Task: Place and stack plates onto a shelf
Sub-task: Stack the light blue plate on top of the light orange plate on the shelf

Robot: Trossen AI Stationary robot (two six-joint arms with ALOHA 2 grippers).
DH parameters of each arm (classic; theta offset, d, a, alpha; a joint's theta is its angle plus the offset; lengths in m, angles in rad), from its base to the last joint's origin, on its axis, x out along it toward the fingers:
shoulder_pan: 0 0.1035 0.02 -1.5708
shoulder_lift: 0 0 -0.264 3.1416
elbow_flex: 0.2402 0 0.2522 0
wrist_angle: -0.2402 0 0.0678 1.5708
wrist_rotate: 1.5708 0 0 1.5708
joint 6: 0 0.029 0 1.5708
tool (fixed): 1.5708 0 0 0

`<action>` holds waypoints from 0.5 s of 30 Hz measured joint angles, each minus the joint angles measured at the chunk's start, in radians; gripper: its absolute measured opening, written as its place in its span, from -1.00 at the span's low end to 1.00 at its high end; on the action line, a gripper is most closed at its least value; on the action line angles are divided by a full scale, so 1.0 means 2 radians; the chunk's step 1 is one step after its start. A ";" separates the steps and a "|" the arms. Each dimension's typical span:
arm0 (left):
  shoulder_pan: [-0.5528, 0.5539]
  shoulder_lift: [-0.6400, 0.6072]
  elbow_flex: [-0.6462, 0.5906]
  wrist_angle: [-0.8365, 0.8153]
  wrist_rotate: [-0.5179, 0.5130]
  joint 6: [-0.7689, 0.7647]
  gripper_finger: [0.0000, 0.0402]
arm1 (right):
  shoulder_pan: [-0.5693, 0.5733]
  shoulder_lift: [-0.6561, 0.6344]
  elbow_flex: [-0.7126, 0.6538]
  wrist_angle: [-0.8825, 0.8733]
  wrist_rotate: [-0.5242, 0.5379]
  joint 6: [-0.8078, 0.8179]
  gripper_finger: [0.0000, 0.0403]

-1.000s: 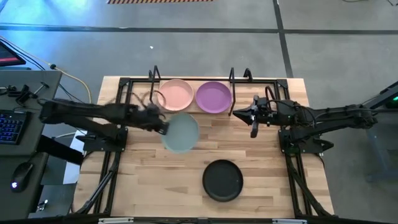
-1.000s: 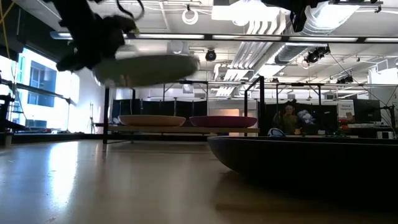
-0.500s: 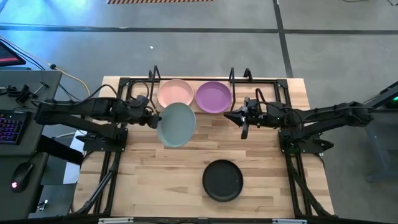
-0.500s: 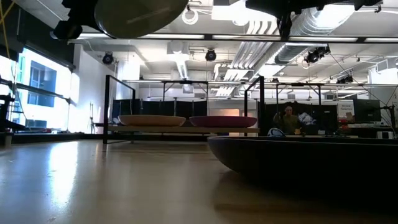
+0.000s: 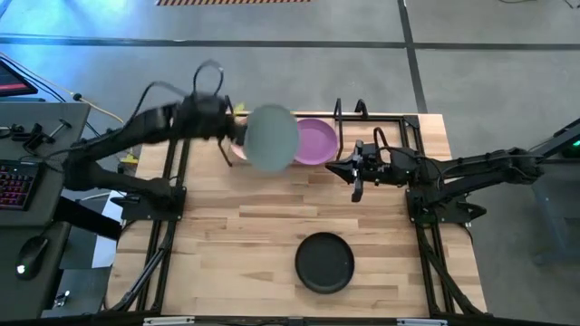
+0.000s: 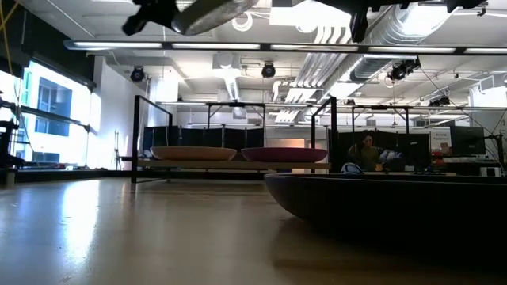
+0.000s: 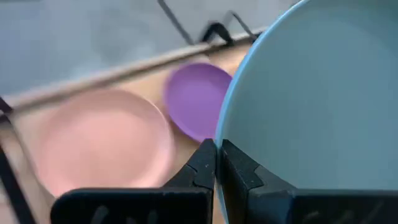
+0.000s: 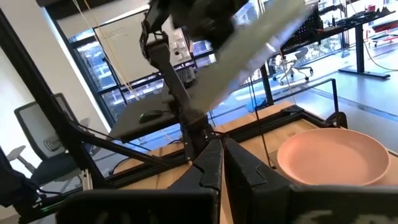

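Observation:
My left gripper (image 5: 237,136) is raised high above the shelf (image 5: 381,118) and shut on the pale blue-green plate (image 5: 272,138), which hovers over the pink plate (image 7: 102,137) and hides most of it from above. The purple plate (image 5: 317,142) rests beside the pink one on the shelf board (image 6: 230,165). The black plate (image 5: 324,263) lies on the table near its near edge. My right gripper (image 5: 353,177) is shut and empty, hovering in front of the shelf, just right of the purple plate. My left gripper pinches the pale blue-green plate by its rim (image 7: 222,134), on the side toward the table's left, one finger on each face. The fingers come from the left. The plate is lifted clear and tilted, high above the shelf (image 6: 214,9).
Upright black wire loops (image 5: 349,110) stand along the shelf's far side. Bare tabletop (image 5: 227,235) lies between shelf and black plate. A desk with a keyboard (image 5: 14,186) sits left of the table. A person (image 6: 368,150) is far off in the room.
My left gripper has risen and swung toward the far edge and right, carrying the blue-green plate from in front of the shelf to high over the pink plate; the plate has tipped. My right gripper has shifted slightly toward the table's left, then held still.

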 joint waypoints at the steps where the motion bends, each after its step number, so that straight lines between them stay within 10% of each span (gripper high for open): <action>1: 0.022 0.019 0.022 -0.007 0.006 0.022 -1.00 | 0.000 0.000 0.000 0.001 0.000 0.000 -1.00; 15: 0.190 0.263 0.176 -0.120 0.018 0.125 -1.00 | 0.002 0.000 0.000 0.001 -0.004 0.027 -1.00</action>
